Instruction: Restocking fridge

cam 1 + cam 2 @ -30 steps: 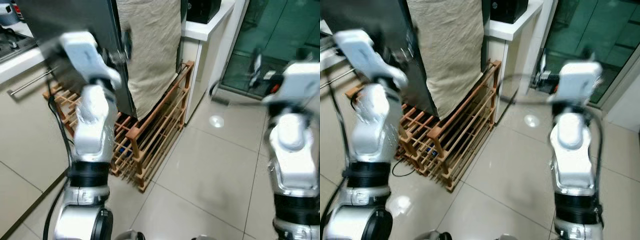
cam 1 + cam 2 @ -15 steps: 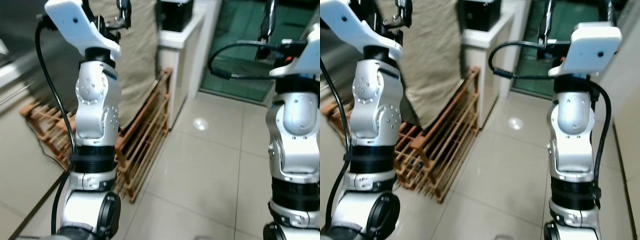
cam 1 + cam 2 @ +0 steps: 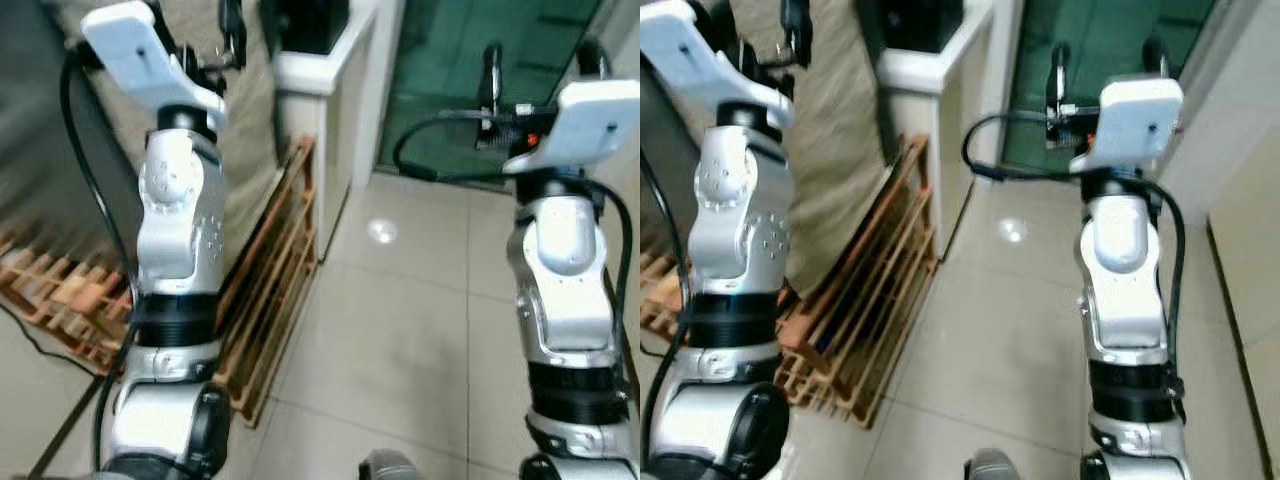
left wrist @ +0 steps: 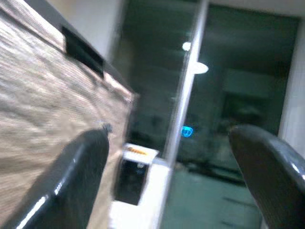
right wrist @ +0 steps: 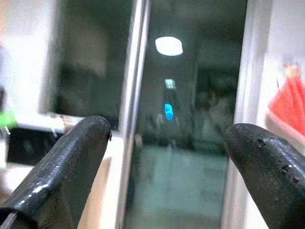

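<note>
No fridge goods are in view. Both arms are raised in front of me. My left gripper (image 3: 195,30) is up beside a hanging beige cloth (image 3: 250,160), open with nothing between its fingers (image 4: 71,181). Out to the right, my right gripper (image 3: 540,65) points at a green-tinted glass door (image 3: 450,70); it is open and empty too, its fingers (image 5: 62,167) spread wide. A dark, blurred panel (image 3: 30,130) stands at the far left behind the left arm.
A low wooden slatted rack (image 3: 275,290) lies on the floor under the cloth. A white counter (image 3: 325,75) with a black appliance (image 3: 305,20) stands beside it. Pale tiled floor (image 3: 400,330) stretches ahead toward the glass door.
The whole view has swung to the right, so the rack, cloth and counter have slid left. Both arms have come up from a blurred lower pose; the fingers remain apart.
</note>
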{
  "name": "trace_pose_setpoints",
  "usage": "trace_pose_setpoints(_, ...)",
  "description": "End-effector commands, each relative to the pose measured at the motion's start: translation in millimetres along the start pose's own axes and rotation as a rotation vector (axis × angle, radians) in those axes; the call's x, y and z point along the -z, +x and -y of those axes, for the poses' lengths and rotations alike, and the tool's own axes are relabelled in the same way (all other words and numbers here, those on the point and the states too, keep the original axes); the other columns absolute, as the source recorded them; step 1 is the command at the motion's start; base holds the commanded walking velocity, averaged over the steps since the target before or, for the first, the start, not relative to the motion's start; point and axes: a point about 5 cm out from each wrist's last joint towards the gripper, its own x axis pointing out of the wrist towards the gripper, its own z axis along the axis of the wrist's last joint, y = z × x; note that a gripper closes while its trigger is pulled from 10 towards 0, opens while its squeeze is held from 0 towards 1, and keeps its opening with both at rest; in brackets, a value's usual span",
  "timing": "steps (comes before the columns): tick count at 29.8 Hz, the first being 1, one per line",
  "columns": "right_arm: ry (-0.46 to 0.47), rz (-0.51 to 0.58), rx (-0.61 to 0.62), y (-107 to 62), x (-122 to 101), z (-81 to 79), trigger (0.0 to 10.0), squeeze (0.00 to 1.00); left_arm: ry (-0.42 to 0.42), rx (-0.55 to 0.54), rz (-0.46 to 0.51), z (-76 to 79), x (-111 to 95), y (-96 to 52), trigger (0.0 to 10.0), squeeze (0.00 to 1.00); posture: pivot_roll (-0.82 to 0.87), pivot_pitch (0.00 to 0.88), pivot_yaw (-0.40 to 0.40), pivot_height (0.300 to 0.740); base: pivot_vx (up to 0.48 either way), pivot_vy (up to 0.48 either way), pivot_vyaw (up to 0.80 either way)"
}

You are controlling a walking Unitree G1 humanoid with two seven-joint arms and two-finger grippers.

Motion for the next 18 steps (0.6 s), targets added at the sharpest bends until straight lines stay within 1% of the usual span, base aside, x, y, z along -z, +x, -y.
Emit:
trace_pose_setpoints(1, 0.025, 0.04, -0.025, 0.5, -10, -6.9, 10.0, 0.0, 0.016, 0.04, 0.079, -10.8, -26, -1.9, 10.0, 0.0, -0.12, 0.0, 0.046, 0.74, 0.0, 0.0, 0.0)
trace_pose_setpoints(2, 0.025, 0.04, -0.025, 0.5, -10, -6.9, 10.0, 0.0, 0.016, 0.04, 0.079, -10.8, -26, -1.9, 10.0, 0.0, -0.12, 0.0, 0.046, 0.74, 0.0, 0.0, 0.0)
trace_pose_setpoints(3, 0.025, 0.037, -0.026, -0.4, -9, -7.2, 10.0, 0.0, 0.01, 0.064, 0.078, -10.7, -29, -2.9, 10.0, 0.0, -0.12, 0.0, 0.046, 0.74, 0.0, 0.0, 0.0)
trace_pose_setpoints(4, 0.024, 0.029, -0.031, -2.5, -8, -7.8, 10.0, 0.0, -0.013, 0.133, 0.061, -7.0, -33, -5.4, 10.0, 0.0, -0.11, 0.0, 0.042, 0.74, 0.0, 0.0, 0.0)
trace_pose_setpoints(5, 0.024, 0.029, -0.031, -2.5, -8, -7.8, 10.0, 0.0, -0.013, 0.133, 0.061, -7.0, -33, -5.4, 10.0, 0.0, -0.11, 0.0, 0.042, 0.74, 0.0, 0.0, 0.0)
trace_pose_setpoints(6, 0.024, 0.018, -0.037, -3.9, -5, -8.6, 10.0, 0.0, -0.021, 0.199, 0.032, -2.5, -34, -8.1, 10.0, 0.0, -0.11, 0.0, 0.041, 0.74, 0.0, 0.0, 0.0)
trace_pose_setpoints(8, 0.025, 0.011, -0.045, -5.1, -3, -9.5, 10.0, 0.0, -0.026, 0.223, -0.004, -2.6, -31, -10.2, 10.0, 0.0, -0.1, 0.0, 0.039, 0.74, 0.0, 0.0, 0.0)
trace_pose_setpoints(9, 0.029, 0.003, -0.048, -5.7, -1, -10.3, 10.0, 0.0, 0.013, 0.194, -0.02, -8.5, -28, -11.1, 10.0, 0.0, -0.1, 0.0, 0.038, 0.74, 0.0, 0.0, 0.0)
trace_pose_setpoints(10, 0.053, -0.026, -0.049, -6.5, 4, -11.2, 10.0, 0.0, 0.065, 0.147, -0.066, -17.8, -18, -13.2, 10.0, 0.0, -0.09, 0.0, 0.037, 0.74, 0.0, 0.0, 0.0)
trace_pose_setpoints(11, 0.053, -0.026, -0.049, -6.5, 4, -11.2, 10.0, 0.0, 0.065, 0.147, -0.066, -17.8, -18, -13.2, 10.0, 0.0, -0.09, 0.0, 0.037, 0.74, 0.0, 0.0, 0.0)
trace_pose_setpoints(12, 0.068, -0.043, -0.048, -6.9, 7, -11.5, 10.0, 0.0, 0.077, 0.132, -0.092, -20.8, -13, -14.3, 10.0, 0.0, -0.09, 0.0, 0.037, 0.74, 0.0, 0.0, 0.0)
trace_pose_setpoints(13, 0.106, -0.077, -0.04, -7.2, 12, -11.5, 10.0, 0.0, 0.076, 0.13, -0.11, -21.4, -9, -15.8, 10.0, 0.0, -0.09, 0.0, 0.036, 0.74, 0.0, 0.0, 0.0)
trace_pose_setpoints(14, 0.254, -0.225, -0.036, -9.5, 34, -13.0, 10.0, 0.0, 0.115, 0.132, -0.149, -19.6, 2, -21.4, 10.0, 0.0, -0.09, 0.0, 0.036, 0.74, 0.0, 0.0, 0.0)
trace_pose_setpoints(15, 0.254, -0.225, -0.036, -9.5, 34, -13.0, 10.0, 0.0, 0.115, 0.132, -0.149, -19.6, 2, -21.4, 10.0, 0.0, -0.09, 0.0, 0.036, 0.74, 0.0, 0.0, 0.0)
trace_pose_setpoints(16, 0.278, -0.279, -0.041, -14.1, 46, -12.5, 10.0, 0.0, 0.108, 0.13, -0.221, -20.5, 13, -29.2, 10.0, 0.0, -0.09, 0.0, 0.037, 0.74, 0.0, 0.0, 0.0)
trace_pose_setpoints(18, 0.264, -0.288, -0.057, -15.7, 48, -13.3, 10.0, 0.0, 0.112, 0.127, -0.24, -21.6, 16, -31.7, 10.0, 0.0, -0.09, 0.0, 0.037, 0.74, 0.0, 0.0, 0.0)
